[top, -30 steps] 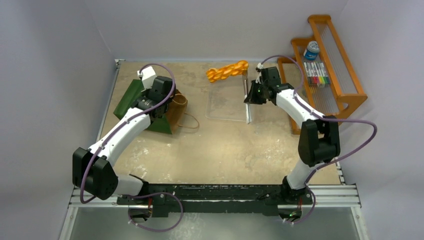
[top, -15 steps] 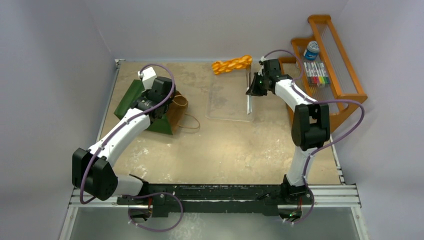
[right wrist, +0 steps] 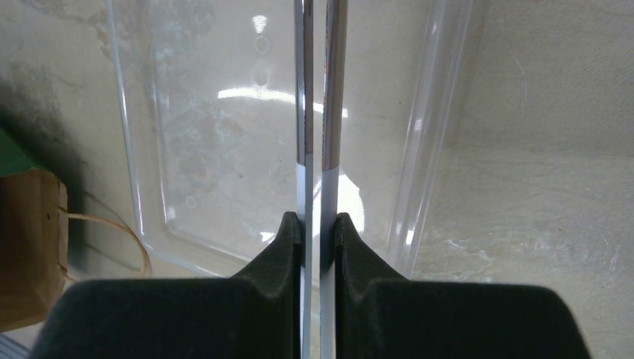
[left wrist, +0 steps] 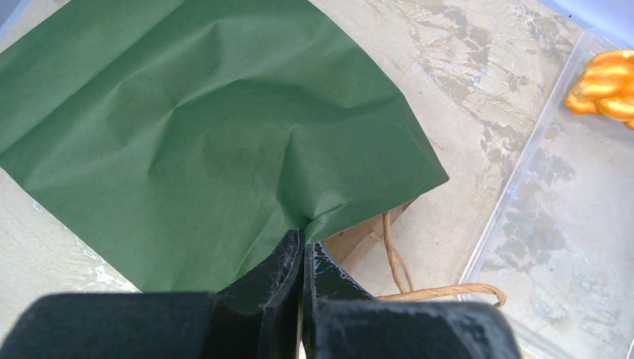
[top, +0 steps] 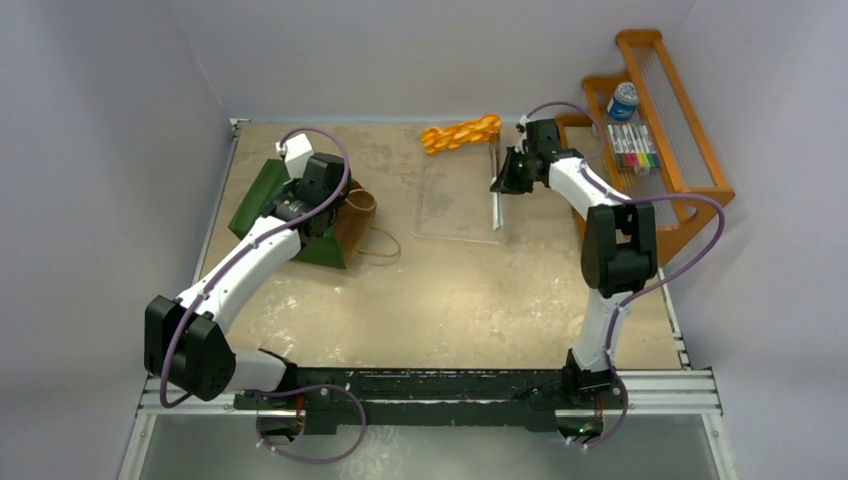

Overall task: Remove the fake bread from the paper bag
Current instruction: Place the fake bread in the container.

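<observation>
I'm watching the right arm settling. Over the last second its elbow has been swinging back toward the far side of the desk [top: 450, 300]. Meanwhile the braided bread [top: 460, 133] has been hanging tilted over the far edge of the clear tray [top: 440, 215], at the tips of the tongs [right wrist: 318, 90].

The right gripper [right wrist: 320, 232] is squeezing the tongs nearly closed. I'm seeing nothing between the two metal blades, as far as the wrist view shows them. But I'm judging this piece to be out of the bag and not yet set down.

The left gripper [left wrist: 303, 250] is clamping tight on the edge of the paper bag [left wrist: 187, 134], just where it was a second ago. The bag is lying on the left of the desk, well apart from the bread. I'm not able to see inside it, so I can't tell whether more pieces are waiting there.
</observation>
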{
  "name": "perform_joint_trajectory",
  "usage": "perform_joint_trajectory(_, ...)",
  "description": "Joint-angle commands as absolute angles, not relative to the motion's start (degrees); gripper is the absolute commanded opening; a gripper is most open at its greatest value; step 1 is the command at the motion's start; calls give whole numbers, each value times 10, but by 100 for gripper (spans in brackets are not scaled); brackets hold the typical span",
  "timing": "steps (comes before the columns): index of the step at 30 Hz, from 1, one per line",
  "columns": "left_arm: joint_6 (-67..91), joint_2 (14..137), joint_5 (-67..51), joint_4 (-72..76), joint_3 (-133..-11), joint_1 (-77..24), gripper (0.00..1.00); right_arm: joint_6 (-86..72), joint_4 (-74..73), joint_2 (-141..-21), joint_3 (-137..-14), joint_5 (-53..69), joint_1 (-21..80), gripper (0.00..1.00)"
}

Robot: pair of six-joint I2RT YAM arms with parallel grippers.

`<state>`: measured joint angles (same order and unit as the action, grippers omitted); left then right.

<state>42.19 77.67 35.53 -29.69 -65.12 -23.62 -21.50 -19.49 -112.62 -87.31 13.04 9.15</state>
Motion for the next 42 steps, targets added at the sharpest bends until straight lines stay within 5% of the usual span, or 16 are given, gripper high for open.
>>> perform_joint_trajectory(1, 415, 773, 349, -267, -656, -232, 0, -220, -181, -1125, -889, 144, 91, 15)
perform_joint_trajectory(7, 411, 774, 348, -266, -656, -231, 0, -228, -170, -1137, -872, 154, 91, 33)
perform_joint_trajectory(12, 407, 774, 347, -269, -658, -232, 0, -234, -167, -1146, -874, 154, 91, 37)
perform_joint_trajectory(42, 373, 771, 258, -235, -645, -231, 0, -204, -121, -967, -711, 132, 99, 34)
